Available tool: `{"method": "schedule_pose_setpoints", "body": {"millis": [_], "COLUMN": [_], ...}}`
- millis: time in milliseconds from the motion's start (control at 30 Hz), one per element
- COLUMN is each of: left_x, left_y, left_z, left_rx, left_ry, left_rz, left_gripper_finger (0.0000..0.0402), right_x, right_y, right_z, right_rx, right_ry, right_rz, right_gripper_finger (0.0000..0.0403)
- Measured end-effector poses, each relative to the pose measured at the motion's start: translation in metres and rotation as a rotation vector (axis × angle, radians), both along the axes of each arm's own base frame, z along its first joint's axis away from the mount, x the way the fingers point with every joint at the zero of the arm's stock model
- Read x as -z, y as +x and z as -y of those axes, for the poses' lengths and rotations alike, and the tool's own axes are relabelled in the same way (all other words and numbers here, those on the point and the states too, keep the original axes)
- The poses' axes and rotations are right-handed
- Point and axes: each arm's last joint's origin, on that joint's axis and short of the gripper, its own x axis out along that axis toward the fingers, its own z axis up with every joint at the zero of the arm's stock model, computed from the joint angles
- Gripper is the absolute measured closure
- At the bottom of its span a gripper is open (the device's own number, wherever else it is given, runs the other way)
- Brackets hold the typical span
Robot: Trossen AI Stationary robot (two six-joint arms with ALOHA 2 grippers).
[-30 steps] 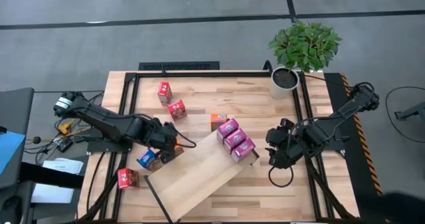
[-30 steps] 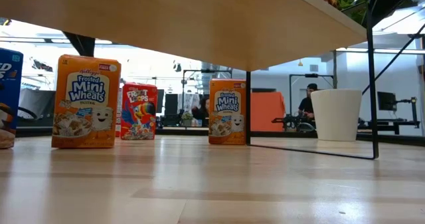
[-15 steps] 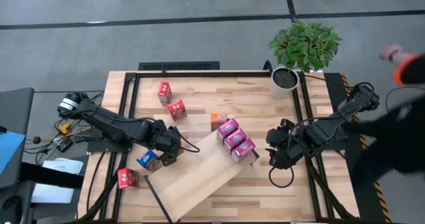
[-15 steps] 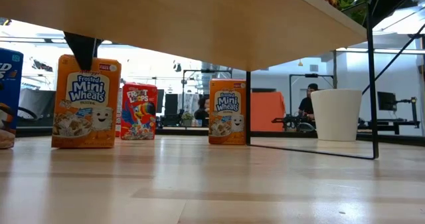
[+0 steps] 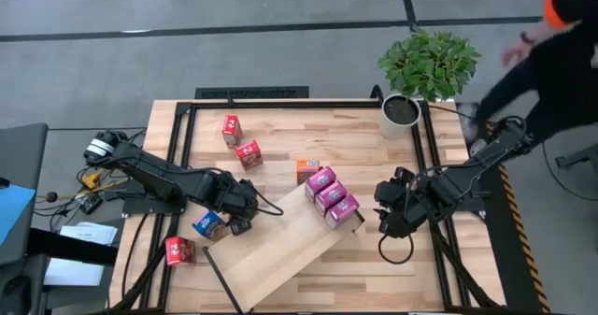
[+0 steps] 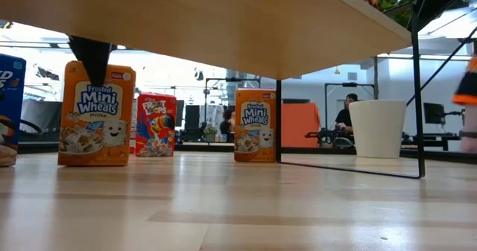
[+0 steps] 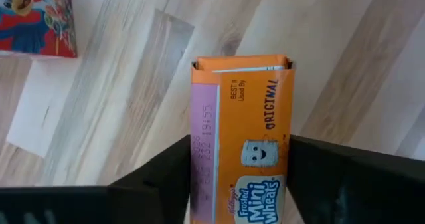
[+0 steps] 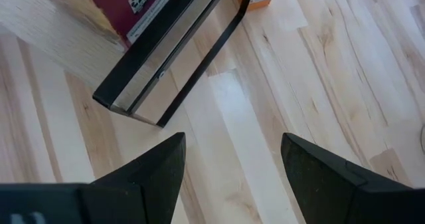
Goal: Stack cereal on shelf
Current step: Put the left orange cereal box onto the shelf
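Observation:
An orange cereal box (image 6: 97,113) stands upright on the table by the left end of the shelf (image 5: 271,250), and my left gripper (image 7: 240,144) is shut on it from above. Three magenta boxes (image 5: 331,195) stand in a row on the shelf's right end. Beside the shelf are a blue box (image 5: 207,224), a red box (image 5: 179,250) and another orange box (image 5: 306,170), with two more red boxes (image 5: 239,142) farther back. My right gripper (image 8: 232,141) hangs open over bare table off the shelf's right end. My left gripper pinches the orange box between its two fingers on two opposite faces (image 7: 199,164), near the box's top. The fingers (image 6: 91,57) point steeply down, and one lies over the top of the printed front. The box stands upright with its bottom on the table.
A potted plant (image 5: 416,81) in a white pot stands at the far right corner. A person (image 5: 551,35) leans in beyond the table's right edge. The shelf's black frame leg (image 6: 416,94) stands on the table near my right gripper. Bare wood lies at the near right.
My left gripper has sunk onto the orange box, and its fingers have closed in on the box's sides. The box has stayed upright in place. A person has moved in at the far right.

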Motion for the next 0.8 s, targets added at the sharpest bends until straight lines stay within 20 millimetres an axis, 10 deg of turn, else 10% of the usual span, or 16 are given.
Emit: {"method": "schedule_pose_setpoints", "body": {"millis": [367,800], "left_x": [-0.033,-0.136], "left_y": [-0.003,-0.007], "left_z": [-0.004,-0.014], "left_rx": [-0.035,-0.141], "left_ry": [0.03,-0.015], "left_rz": [-0.032,0.123], "left_gripper_finger": [0.0274,0.0275], "right_x": [0.0,0.0], "right_y": [0.0,0.0], "right_z": [0.0,0.0], "right_rx": [-0.016,-0.024], "right_ry": [-0.009,-0.012], "right_rz": [-0.004,-0.005], "right_gripper_finger": [0.0128,0.0128]}}
